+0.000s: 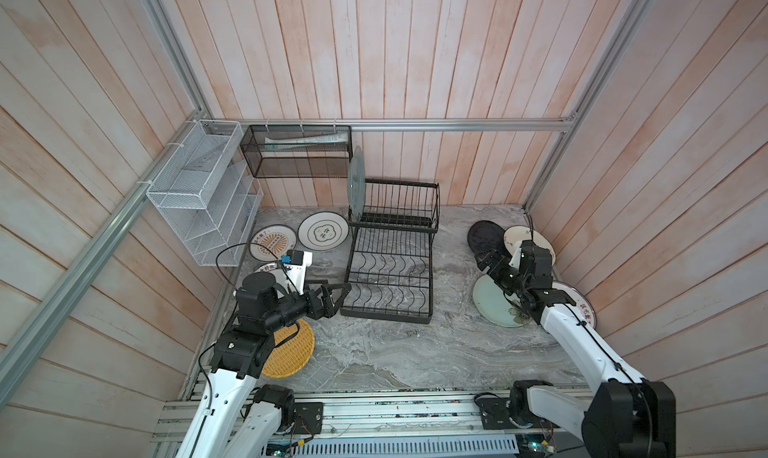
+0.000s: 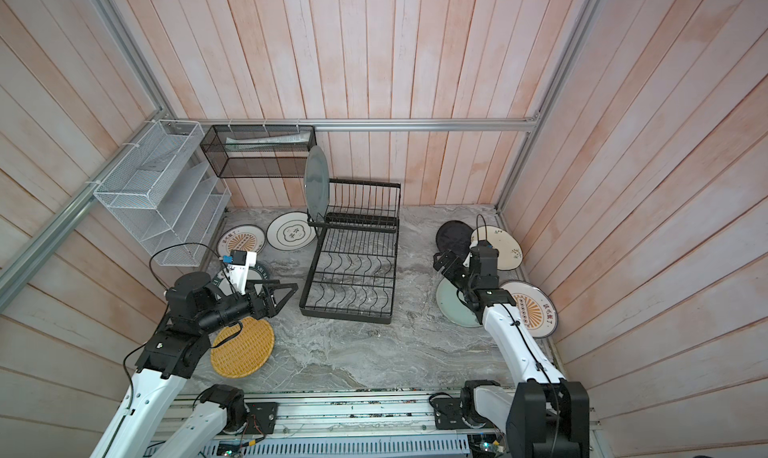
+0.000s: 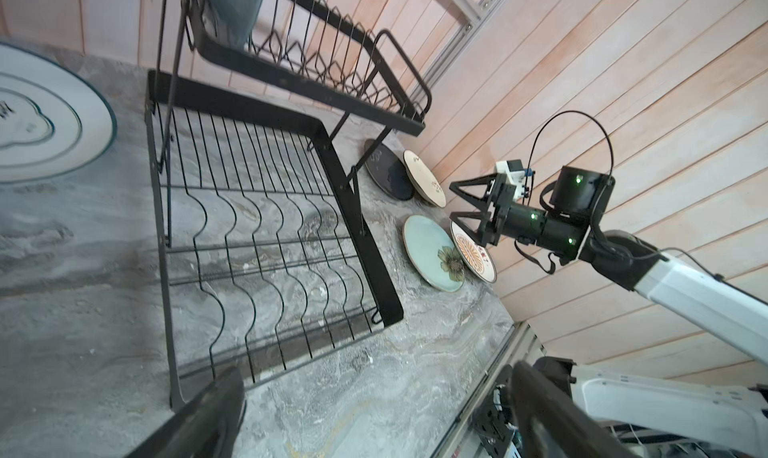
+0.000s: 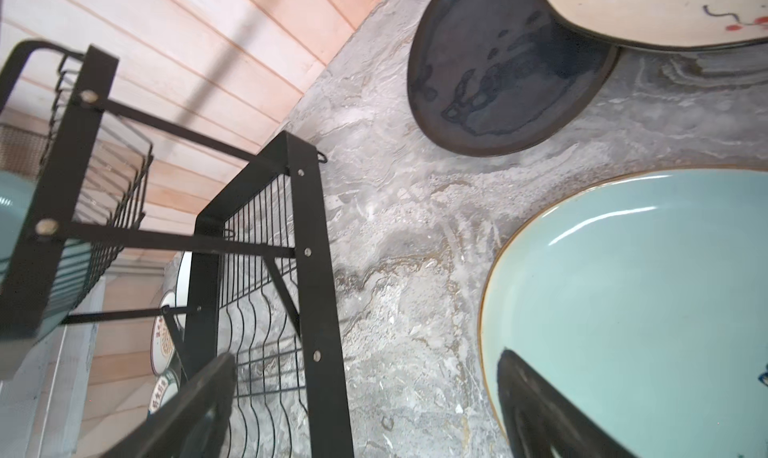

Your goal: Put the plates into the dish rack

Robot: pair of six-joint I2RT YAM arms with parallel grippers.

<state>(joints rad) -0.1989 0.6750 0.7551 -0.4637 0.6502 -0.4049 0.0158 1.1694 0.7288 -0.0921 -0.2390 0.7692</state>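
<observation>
Both pincers are spread wide with nothing in them. The left pincer [image 1: 340,294] hovers just beside the near corner of the large black wire dish rack [image 1: 386,315], and a yellow ribbed round plate [image 1: 291,352] lies on the grey marble counter [image 1: 395,352] under its arm. The right pincer [image 3: 451,199] hangs between a matte black round plate [image 1: 484,235] beyond it and a pale green round plate [image 1: 492,304] beneath its wrist, the rack well off to its left, where one teal round plate [image 1: 356,181] stands upright in the raised tier.

a teal plate [image 1: 356,177] is being held upright at the dish rack's [image 1: 390,264] far left; the left gripper [image 1: 343,295] is being held spread beside its near left corner.
</observation>
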